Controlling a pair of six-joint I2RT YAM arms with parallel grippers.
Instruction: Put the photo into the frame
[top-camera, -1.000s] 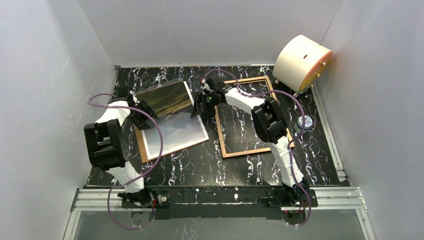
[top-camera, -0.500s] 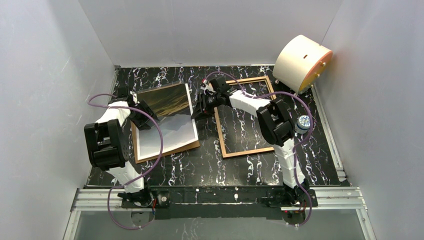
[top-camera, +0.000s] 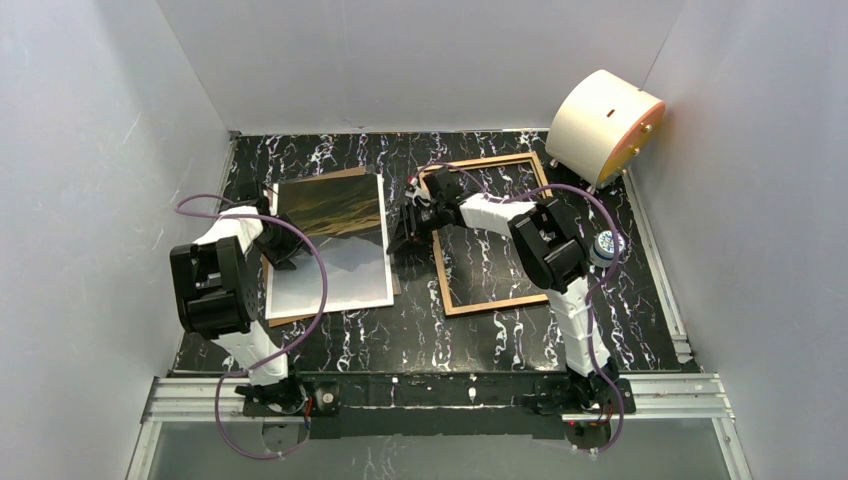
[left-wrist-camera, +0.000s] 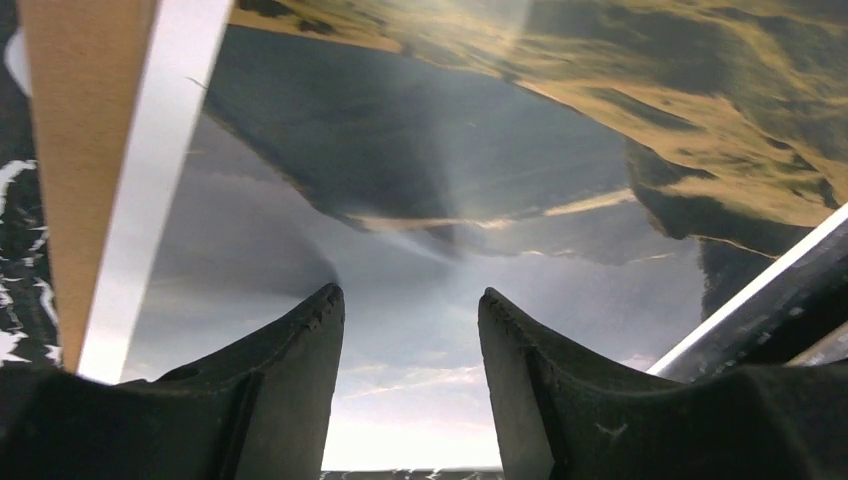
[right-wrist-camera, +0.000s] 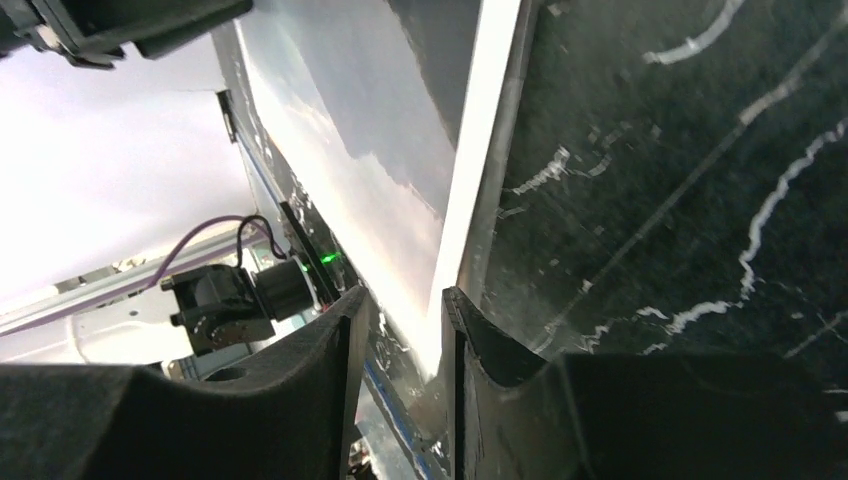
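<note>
Black marbled table (top-camera: 400, 335), wooden frame (top-camera: 500, 302) lying flat, brown backing board (top-camera: 310, 317) alongside

No text, label, brand, number or sign can be read in any view. The photo (top-camera: 330, 240) shows only landscape, and its white margin carries no print. The wood of the frame (top-camera: 495, 303) bears no legible mark. The cream drum (top-camera: 603, 125) shows only a slot and small holes, no lettering. The blue-and-white cap (top-camera: 607, 245) beside the right arm has a pattern too small to tell whether it is writing.
</note>
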